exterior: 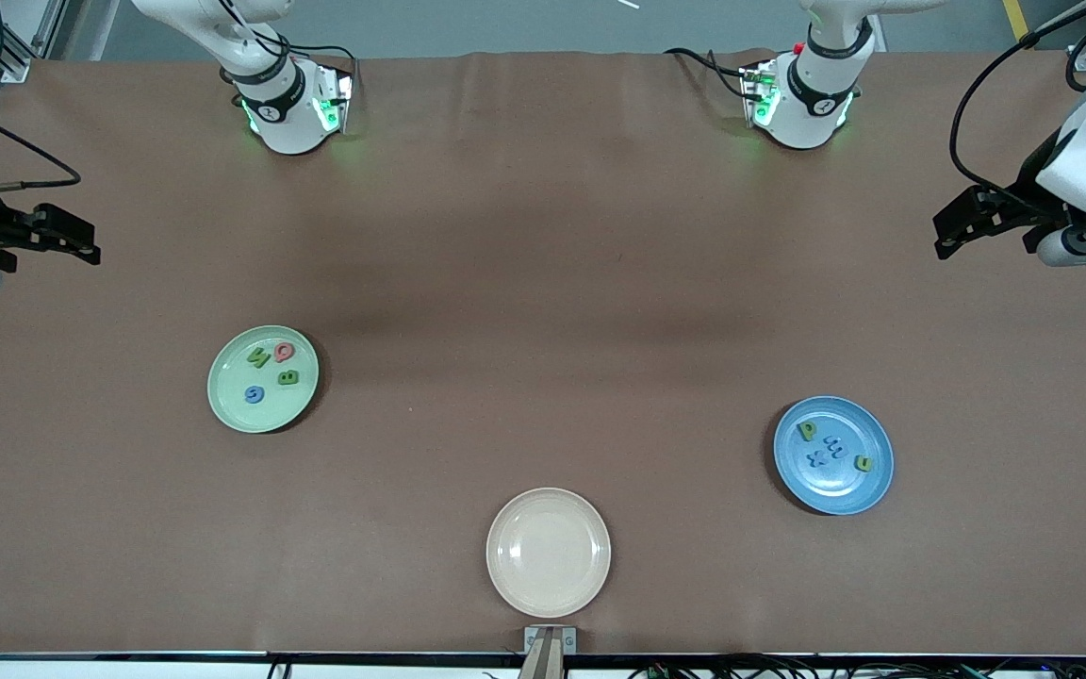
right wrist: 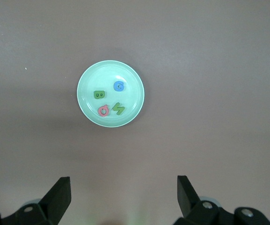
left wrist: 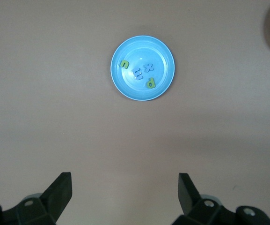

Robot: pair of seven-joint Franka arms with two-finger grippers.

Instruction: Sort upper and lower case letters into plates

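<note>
Step in hand: judged complete, or at final check; no loose letter shows on the desk (exterior: 543,236), and both arms wait withdrawn.

Mint green plate (exterior: 222,401) lies toward the right arm's end of the desk; it holds four letters: a green N (exterior: 258,357), a pink Q (exterior: 284,352), a green B (exterior: 287,377) and a blue G (exterior: 254,394).

Blue plate (exterior: 873,490) lies toward the left arm's end, nearer the front camera than the mint one; it holds a green p (exterior: 808,430), a blue w (exterior: 835,449), a blue x (exterior: 817,459) and a green u (exterior: 863,463).

Beige plate (exterior: 548,552) sits empty between the two, nearest the front camera.

Next move: none appears required; if any, confirm each letter's case against its plate.

Left gripper (left wrist: 125,190): raised over bare desk at its own end; fingers spread wide, gripping nothing.

Right gripper (right wrist: 124,191): raised likewise at its own end; fingers spread wide, empty.
</note>
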